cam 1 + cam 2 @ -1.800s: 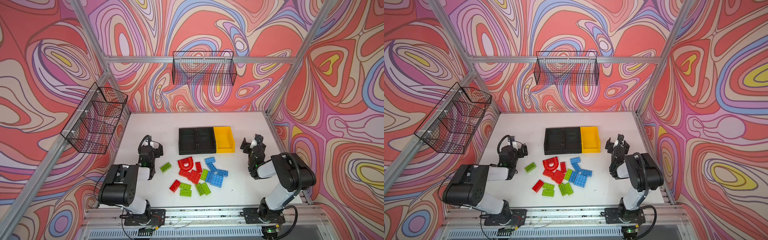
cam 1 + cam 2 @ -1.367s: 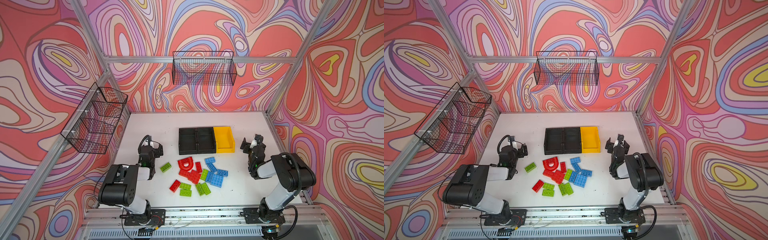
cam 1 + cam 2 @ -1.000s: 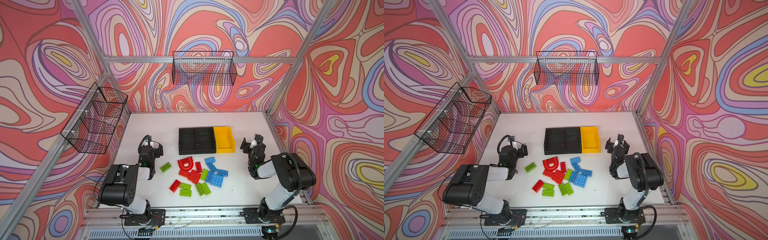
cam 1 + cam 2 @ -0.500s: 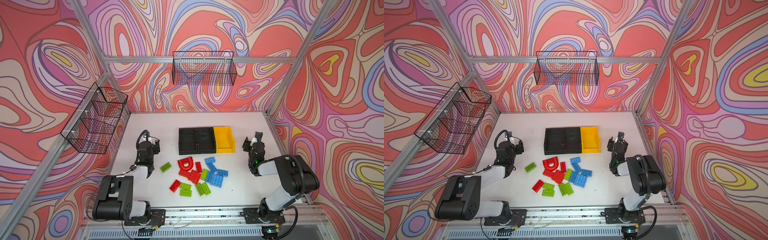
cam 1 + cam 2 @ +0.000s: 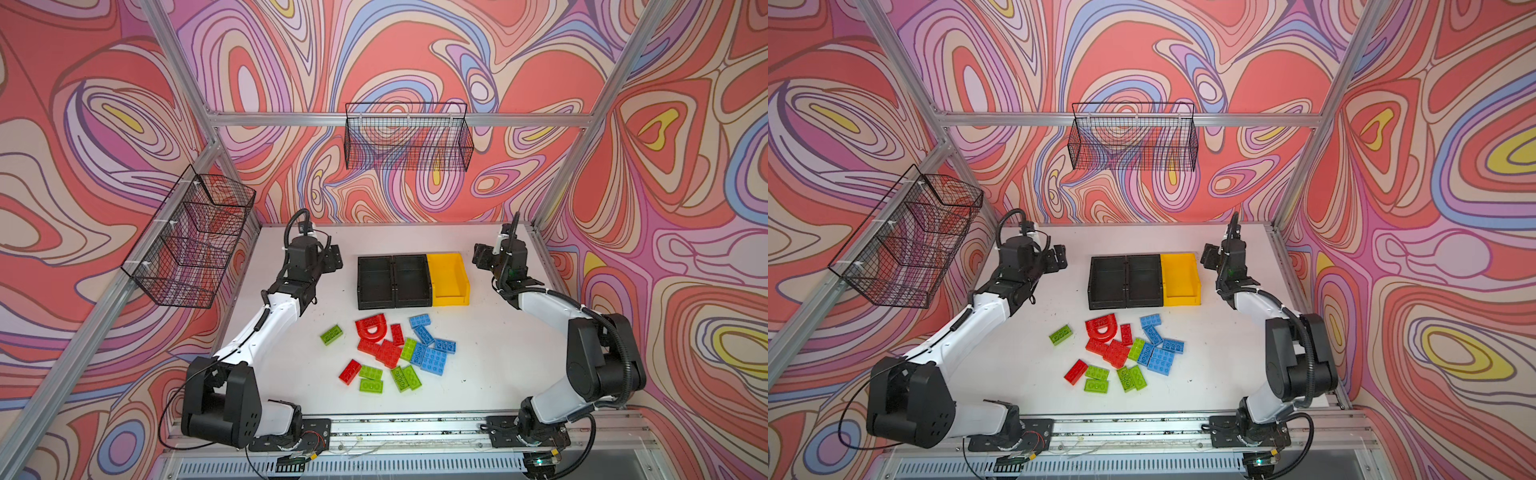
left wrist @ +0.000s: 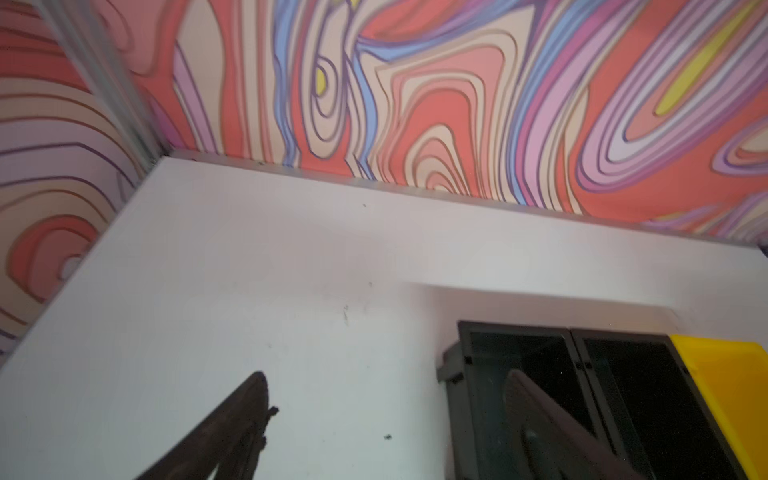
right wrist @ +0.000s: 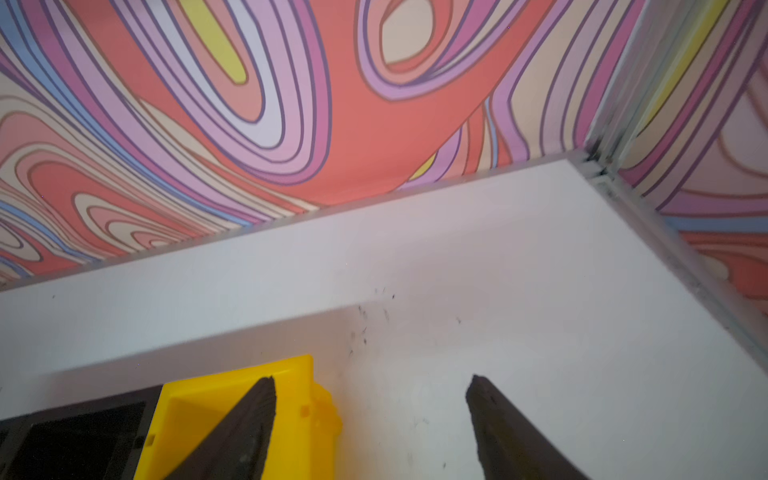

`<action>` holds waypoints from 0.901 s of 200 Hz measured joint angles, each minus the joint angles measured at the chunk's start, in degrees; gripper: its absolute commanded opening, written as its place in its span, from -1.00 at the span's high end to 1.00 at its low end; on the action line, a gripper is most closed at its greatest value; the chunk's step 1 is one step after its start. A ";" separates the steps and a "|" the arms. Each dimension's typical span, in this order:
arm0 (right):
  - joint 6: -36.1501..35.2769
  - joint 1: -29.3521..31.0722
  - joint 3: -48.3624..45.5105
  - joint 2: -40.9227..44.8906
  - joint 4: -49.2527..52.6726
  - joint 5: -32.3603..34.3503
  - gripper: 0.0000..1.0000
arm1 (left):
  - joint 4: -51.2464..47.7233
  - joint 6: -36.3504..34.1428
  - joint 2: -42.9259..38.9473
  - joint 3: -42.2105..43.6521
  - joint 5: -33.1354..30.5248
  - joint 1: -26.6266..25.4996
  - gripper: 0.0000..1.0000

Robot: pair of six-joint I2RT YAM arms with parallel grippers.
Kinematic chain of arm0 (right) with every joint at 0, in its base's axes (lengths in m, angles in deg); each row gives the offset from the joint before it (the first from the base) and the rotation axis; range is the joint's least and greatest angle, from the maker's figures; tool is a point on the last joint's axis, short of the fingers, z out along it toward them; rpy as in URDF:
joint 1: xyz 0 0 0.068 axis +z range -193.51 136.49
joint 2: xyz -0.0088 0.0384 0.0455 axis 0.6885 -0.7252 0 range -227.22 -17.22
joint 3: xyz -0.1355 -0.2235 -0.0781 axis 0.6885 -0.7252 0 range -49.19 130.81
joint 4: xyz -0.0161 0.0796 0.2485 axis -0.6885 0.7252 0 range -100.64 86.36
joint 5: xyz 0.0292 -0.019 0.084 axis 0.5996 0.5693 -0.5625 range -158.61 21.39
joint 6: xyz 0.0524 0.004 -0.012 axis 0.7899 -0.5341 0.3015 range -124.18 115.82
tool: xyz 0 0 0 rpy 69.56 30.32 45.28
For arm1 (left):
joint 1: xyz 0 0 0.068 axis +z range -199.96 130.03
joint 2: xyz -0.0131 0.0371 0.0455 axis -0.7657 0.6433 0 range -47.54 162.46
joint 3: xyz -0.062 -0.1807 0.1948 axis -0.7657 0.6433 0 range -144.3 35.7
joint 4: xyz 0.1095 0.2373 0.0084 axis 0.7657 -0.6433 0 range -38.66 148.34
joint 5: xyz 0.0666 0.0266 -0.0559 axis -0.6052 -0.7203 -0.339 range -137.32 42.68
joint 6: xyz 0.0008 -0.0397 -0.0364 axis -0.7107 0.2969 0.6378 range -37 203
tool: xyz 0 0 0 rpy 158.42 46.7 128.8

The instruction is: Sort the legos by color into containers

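Note:
The legos (image 5: 390,353) lie loose in a cluster on the white table in front of the containers in both top views: red ones with an arch piece (image 5: 371,328), blue ones (image 5: 432,358), and lime green ones, one of them (image 5: 331,334) off to the left. The containers form a row, two black bins (image 5: 376,305) and a yellow bin (image 5: 451,300), all empty. My left gripper (image 5: 334,264) hovers open left of the black bins (image 6: 515,332). My right gripper (image 5: 482,259) hovers open right of the yellow bin (image 7: 249,370). Neither gripper (image 6: 386,374) (image 7: 371,377) holds anything.
Two black wire baskets hang on the walls, one at the back (image 5: 409,143) and one on the left (image 5: 191,241). Aluminium frame posts stand at the table's back corners. A rail (image 5: 407,428) with both arm bases runs along the front edge.
Both arms have unfolded from low positions beside the bricks and reached up and back, so each gripper now sits level with the row of bins. The bricks have not moved.

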 measured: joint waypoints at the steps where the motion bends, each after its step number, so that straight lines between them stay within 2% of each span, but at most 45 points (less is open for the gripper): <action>1: 0.07 0.13 0.17 -0.26 0.42 -0.13 -0.56 | -0.09 0.04 0.09 -0.02 0.11 -0.13 -0.90; 15: 0.94 1.57 2.14 -2.86 3.43 -1.03 -0.56 | -1.51 1.27 1.81 -0.07 2.38 -1.86 -0.87; 47: 2.21 5.05 5.62 -7.23 8.44 -1.57 -0.46 | -3.34 3.85 5.31 -0.07 5.79 -2.10 -0.84; 132: 11.02 8.61 5.22 -7.65 10.45 -1.33 -0.32 | -4.11 7.67 11.54 -0.07 11.30 -2.10 -0.69; 180: 13.07 9.29 5.14 -7.21 10.43 -1.31 -0.34 | -4.90 8.66 18.25 -2.82 13.07 -2.10 -0.36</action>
